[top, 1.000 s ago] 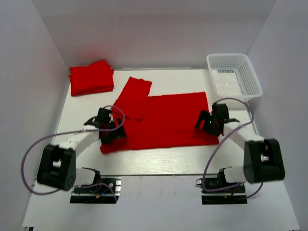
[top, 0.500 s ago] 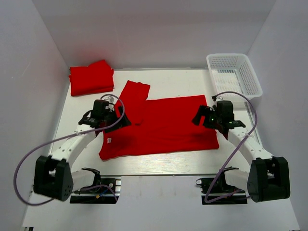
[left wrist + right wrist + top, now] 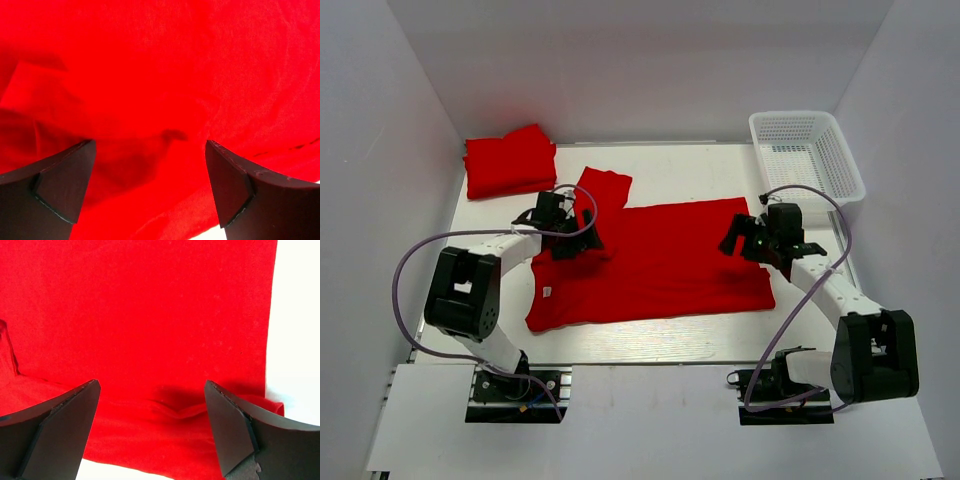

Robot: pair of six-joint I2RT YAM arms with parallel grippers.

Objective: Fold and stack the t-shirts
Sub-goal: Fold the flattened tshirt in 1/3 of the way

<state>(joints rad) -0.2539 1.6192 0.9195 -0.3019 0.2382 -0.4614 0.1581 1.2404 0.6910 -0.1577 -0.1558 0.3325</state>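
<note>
Both arms are reaching farther across the table [image 3: 650, 335] than a second ago, the left claw [image 3: 585, 242] and right claw [image 3: 736, 243] now hovering, spread apart and empty, over the far side of the t-shirt [image 3: 670, 270] lying mid-table, apparently positioning for the next fold.

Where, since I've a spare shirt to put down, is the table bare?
Bare table runs along the near edge, in front of the spread shirt; another strip lies at the back between the folded stack and the basket. The middle is crowded.
</note>
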